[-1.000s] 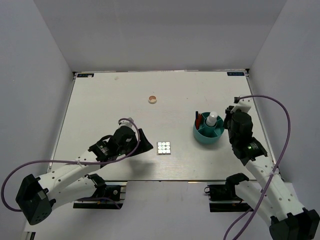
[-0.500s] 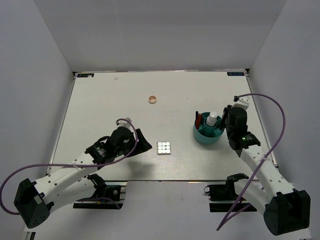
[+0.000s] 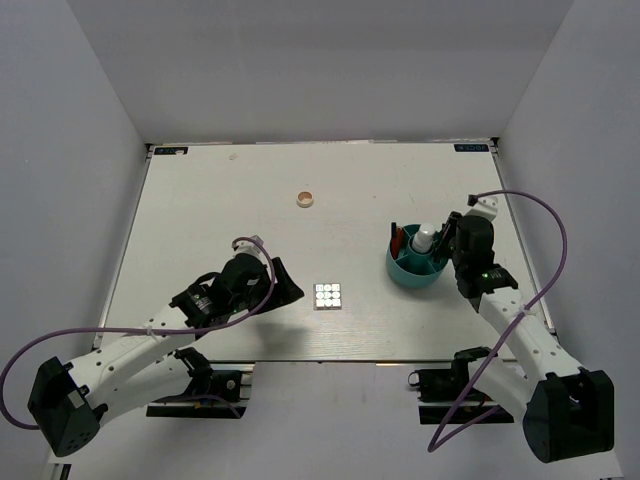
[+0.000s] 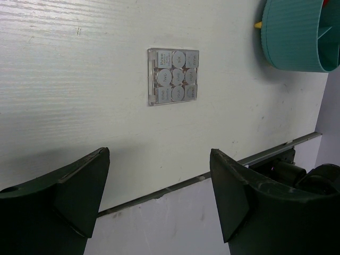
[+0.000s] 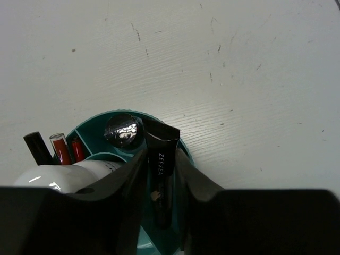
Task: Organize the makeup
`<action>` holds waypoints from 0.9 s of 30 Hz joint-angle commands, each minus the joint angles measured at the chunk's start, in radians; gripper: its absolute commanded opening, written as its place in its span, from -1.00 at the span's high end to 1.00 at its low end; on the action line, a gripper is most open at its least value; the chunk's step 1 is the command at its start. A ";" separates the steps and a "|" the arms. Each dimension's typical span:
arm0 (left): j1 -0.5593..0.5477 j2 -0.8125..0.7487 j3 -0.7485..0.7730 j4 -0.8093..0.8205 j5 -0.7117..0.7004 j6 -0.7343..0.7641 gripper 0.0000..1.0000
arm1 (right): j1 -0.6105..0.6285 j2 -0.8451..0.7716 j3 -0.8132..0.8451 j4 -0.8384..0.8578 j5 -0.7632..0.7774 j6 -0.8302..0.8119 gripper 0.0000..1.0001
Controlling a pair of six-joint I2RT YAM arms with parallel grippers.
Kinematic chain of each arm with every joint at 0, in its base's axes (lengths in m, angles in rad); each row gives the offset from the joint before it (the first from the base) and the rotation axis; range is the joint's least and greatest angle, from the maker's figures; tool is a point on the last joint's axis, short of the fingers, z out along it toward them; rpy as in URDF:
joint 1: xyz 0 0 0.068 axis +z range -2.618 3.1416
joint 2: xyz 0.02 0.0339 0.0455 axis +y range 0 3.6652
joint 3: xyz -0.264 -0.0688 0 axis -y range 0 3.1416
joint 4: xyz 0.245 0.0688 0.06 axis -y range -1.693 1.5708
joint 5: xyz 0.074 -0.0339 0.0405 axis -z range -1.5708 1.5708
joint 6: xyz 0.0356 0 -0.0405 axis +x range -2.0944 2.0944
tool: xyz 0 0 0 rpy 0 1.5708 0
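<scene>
My right gripper [image 3: 452, 246] is opening around a black tube [image 5: 161, 175] and letting it go in the teal divided tub [image 3: 415, 272], at the tub's right side. In the tub [image 5: 91, 121] stand a white bottle [image 5: 58, 178], thin red-and-black pencils [image 5: 62, 150] and a silver-capped vial [image 5: 123, 130]. The square clear palette with white pans [image 3: 327, 296] lies flat on the table and also shows in the left wrist view [image 4: 173, 77]. My left gripper [image 3: 285, 285] is open and empty just left of it, its jaws [image 4: 159, 154] wide apart. A round peach compact [image 3: 305, 199] lies farther back.
The table's near edge with its metal rail [image 4: 223, 170] runs just in front of the palette. The teal tub shows at the top right of the left wrist view [image 4: 297, 37]. White walls enclose the table on three sides.
My right gripper has shifted slightly left, toward the tub, with the black tube in it. My left gripper has barely moved.
</scene>
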 commanded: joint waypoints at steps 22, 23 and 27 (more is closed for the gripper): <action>-0.002 0.149 0.118 0.005 0.006 0.048 -0.67 | -0.087 -0.093 0.182 -0.127 -0.023 -0.086 0.47; -0.002 0.175 0.134 0.002 0.010 0.063 -0.66 | -0.098 -0.102 0.198 -0.139 -0.026 -0.106 0.59; -0.002 0.301 0.209 -0.009 0.035 0.094 -0.54 | -0.109 -0.127 0.256 -0.153 -0.176 -0.214 0.96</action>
